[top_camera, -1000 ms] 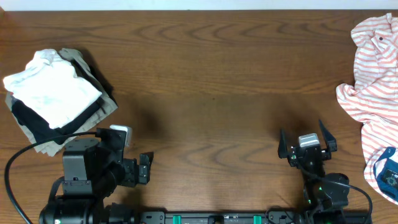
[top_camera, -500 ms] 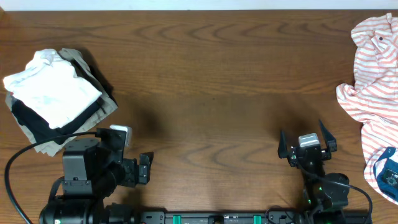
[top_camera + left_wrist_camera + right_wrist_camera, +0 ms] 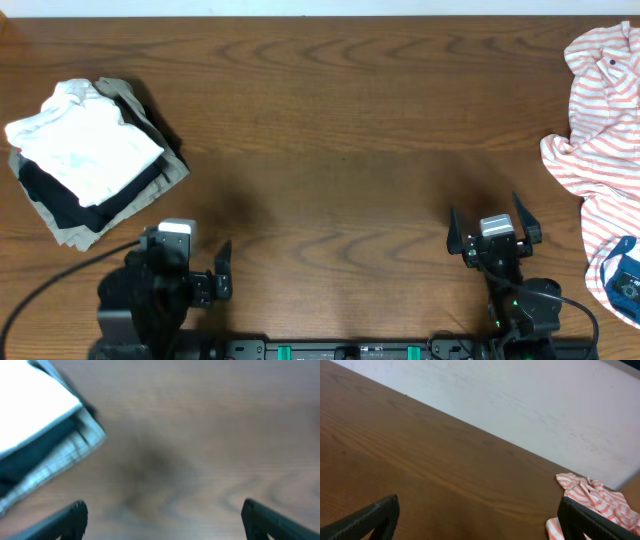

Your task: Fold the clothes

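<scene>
The table (image 3: 330, 150) takes up nearly all of the overhead view. Its dark wood lies bare from the 12 o'clock edge down to the arms at 6 o'clock, and that wide middle band is the open room we have for moving. The far edge meets a pale wall (image 3: 520, 400), seen from the right wrist. At the 3 o'clock edge we see the striped clothes (image 3: 600, 130), a crumpled heap of orange and white that runs out of the frame on that side. At 9 o'clock, set in from the table edge, sits the folded stack (image 3: 90, 160), with white on top, black beneath it and a grey-tan layer at the bottom. Our left hand (image 3: 186, 262) is near the 6 o'clock edge with its fingers spread wide and nothing between them. The folded stack lies near it at about 11 o'clock, and its corner shows in the left wrist view. Our right hand (image 3: 490, 218) is also low on the table, fully spread and gripping nothing. The striped clothes lie near it at about 2 o'clock.
</scene>
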You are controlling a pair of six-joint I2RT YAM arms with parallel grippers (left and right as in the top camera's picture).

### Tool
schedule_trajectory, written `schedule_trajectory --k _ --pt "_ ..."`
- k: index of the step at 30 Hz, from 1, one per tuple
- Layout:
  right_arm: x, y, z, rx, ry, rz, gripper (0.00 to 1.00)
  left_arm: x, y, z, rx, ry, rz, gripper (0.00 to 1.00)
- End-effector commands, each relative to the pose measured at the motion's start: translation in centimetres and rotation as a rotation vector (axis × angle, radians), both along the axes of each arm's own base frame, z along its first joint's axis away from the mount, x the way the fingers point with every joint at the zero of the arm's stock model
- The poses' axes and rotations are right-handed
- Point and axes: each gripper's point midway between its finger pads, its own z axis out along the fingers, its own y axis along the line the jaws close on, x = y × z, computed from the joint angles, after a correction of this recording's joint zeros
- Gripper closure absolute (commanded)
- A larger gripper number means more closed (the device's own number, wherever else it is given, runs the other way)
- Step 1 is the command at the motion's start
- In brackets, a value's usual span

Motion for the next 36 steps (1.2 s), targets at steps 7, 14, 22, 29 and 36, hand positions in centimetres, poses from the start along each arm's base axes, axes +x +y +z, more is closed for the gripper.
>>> schedule_trajectory --k 7,14,22,29,36 --pt "-0.1 0.2 -0.1 0.011 0.000 0.009 0.01 3.6 1.9 -3.4 0.147 -0.325 0.055 0.02" --pt "-0.1 0.2 -0.1 0.011 0.000 0.009 0.01 6.3 1.9 -3.4 0.204 -0.487 0.049 0.02" --pt "-0.1 0.2 -0.1 0.011 0.000 0.009 0.01 6.9 0.6 -6.6 0.187 -0.461 -0.009 0.02" --pt "-0.1 0.2 -0.1 0.011 0.000 0.009 0.01 7.0 0.7 -6.6 0.193 -0.473 -0.002 0.02" --pt "-0.1 0.2 -0.1 0.011 0.000 0.009 0.01 7.1 0.7 -6.3 0.210 -0.489 -0.012 0.02"
